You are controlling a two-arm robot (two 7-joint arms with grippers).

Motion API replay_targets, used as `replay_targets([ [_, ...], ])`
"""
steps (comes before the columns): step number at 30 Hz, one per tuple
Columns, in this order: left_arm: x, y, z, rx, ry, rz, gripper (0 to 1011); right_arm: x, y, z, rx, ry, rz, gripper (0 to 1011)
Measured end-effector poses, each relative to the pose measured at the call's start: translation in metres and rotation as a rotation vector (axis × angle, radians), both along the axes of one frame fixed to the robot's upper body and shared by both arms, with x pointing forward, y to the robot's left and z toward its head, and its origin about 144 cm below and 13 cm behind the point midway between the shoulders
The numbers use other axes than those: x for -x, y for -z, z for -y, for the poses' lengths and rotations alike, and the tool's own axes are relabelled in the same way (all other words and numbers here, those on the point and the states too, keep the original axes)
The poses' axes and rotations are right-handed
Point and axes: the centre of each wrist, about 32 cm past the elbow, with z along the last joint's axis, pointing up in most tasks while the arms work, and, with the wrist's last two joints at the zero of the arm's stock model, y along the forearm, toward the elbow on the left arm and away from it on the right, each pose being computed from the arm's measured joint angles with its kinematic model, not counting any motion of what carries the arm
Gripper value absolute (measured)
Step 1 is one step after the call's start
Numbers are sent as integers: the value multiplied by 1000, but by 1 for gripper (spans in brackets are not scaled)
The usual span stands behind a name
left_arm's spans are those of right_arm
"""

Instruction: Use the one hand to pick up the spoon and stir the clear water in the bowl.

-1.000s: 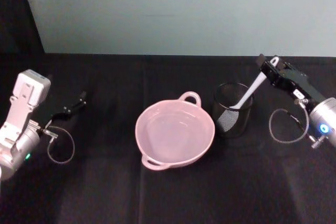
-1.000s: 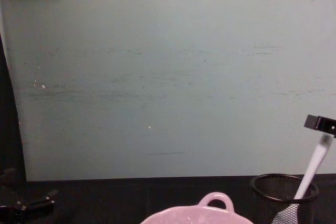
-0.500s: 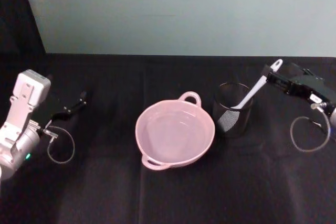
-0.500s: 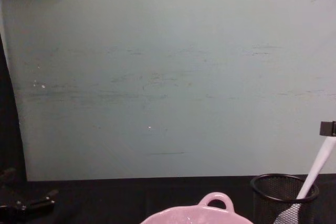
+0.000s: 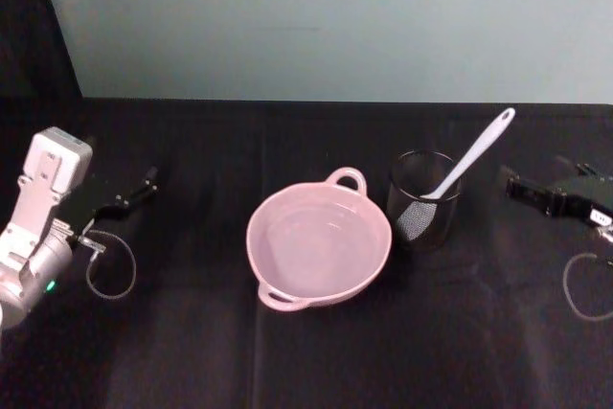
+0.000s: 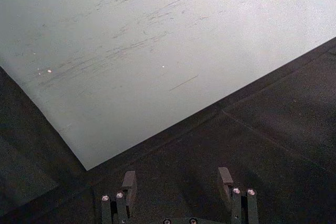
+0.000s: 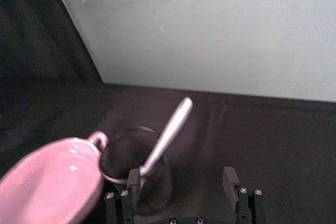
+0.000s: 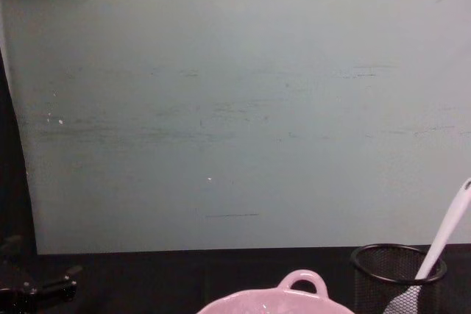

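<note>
Spoon (image 5: 465, 162) stands in the mesh cup (image 5: 424, 200), let go by the right gripper. Right gripper (image 7: 181, 181), fingers wide, sits well apart from it. Left gripper (image 6: 177, 181), also open, idles far from the pink bowl (image 5: 319, 244); the spoon's grasp is past.

Black grippers (image 5: 541, 193), looped grey cables (image 5: 110, 275)
</note>
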Motion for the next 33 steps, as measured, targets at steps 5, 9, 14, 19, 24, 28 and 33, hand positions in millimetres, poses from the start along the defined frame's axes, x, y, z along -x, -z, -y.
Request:
replay_targets([
  [5, 0, 0, 0, 0, 0, 0, 1011, -3, 8, 1, 65, 13, -41, 1004],
  [9, 0, 0, 0, 0, 0, 0, 1011, -16, 20, -2, 135, 34, -51, 1004],
  [14, 0, 0, 0, 0, 0, 0, 1011, -28, 37, -6, 170, 45, 17, 1004],
  [19, 0, 0, 0, 0, 0, 0, 1012, -40, 71, -13, 217, 65, 178, 1004],
  [24, 0, 0, 0, 0, 0, 0, 1011, -40, 98, -13, 212, 97, 256, 1004],
  [28, 0, 0, 0, 0, 0, 0, 1011, -39, 117, -11, 196, 119, 298, 1004],
  [33, 0, 0, 0, 0, 0, 0, 1011, -38, 131, -11, 155, 137, 317, 1004],
])
